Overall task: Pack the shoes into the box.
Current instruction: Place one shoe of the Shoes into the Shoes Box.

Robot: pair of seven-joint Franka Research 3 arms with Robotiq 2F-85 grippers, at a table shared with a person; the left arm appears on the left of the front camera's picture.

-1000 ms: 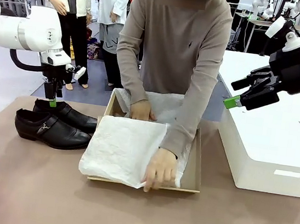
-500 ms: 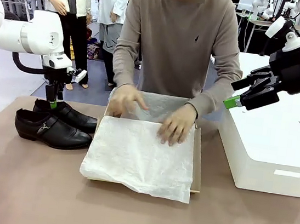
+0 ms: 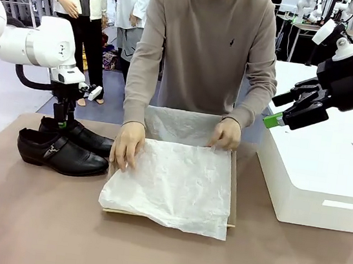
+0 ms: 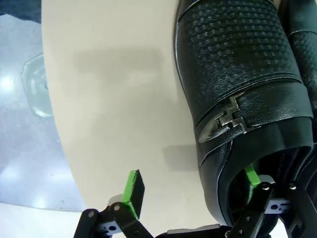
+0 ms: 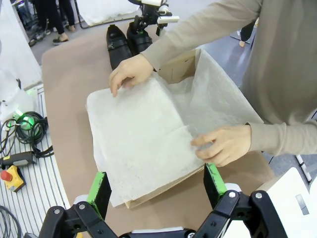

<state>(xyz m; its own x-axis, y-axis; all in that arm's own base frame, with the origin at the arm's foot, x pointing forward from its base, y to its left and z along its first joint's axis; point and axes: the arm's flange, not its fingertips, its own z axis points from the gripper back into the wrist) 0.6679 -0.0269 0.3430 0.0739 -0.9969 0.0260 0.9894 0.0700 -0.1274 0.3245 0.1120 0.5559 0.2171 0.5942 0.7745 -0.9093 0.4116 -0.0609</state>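
1. Fingers of the left gripper (image 4: pixel 192 178) stand wide apart at the heel end of one black dress shoe (image 4: pixel 237 74). One green pad (image 4: pixel 132 191) is outside, over the bare table, and the other pad (image 4: pixel 251 174) is down inside the shoe opening. The side wall of the shoe is between them, but they do not press it and hold nothing.
2. Seen from the front, this gripper (image 3: pixel 63 121) points straight down on the far shoe (image 3: pixel 85 137) of the pair. The near shoe (image 3: pixel 63 152) lies just beside it, and both rest on the table (image 3: pixel 34 224), to the left of the box and outside it.
3. The cardboard shoebox (image 3: pixel 234 201) sits in the middle of the table, covered by white tissue paper (image 3: pixel 173 180). The person presses one hand (image 3: pixel 128 146) on the paper edge near the shoes, and the other hand (image 3: pixel 227 133) holds the far corner of the paper.
4. The right gripper (image 3: pixel 275 111) hangs in the air with jaws open and empty, above the large white box (image 3: pixel 313 182), well apart from the shoes.
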